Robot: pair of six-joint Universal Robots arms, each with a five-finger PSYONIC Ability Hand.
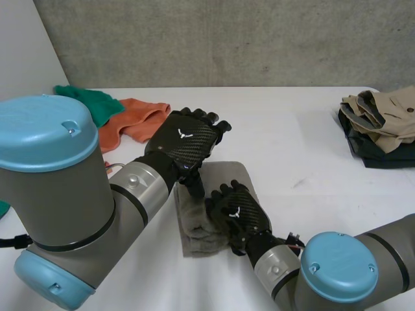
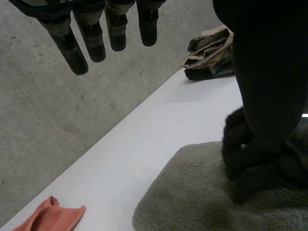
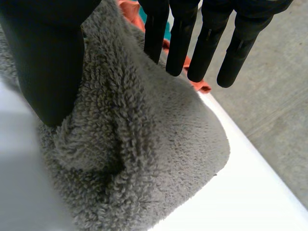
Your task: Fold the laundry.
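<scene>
Towel, grey, long axis near-to-far, under partly curled right hand; left hand outstretched, empty, above.

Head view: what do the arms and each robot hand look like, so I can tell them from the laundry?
The left arm and right arm are thick grey cylinders with rounded light-blue caps. The left robot hand and right robot hand are black with a carbon-weave sheen, a small white emblem on the back and a silver-grey wrist cuff.

light bright, even; shadow soft under towel edge; table evenly lit
</scene>
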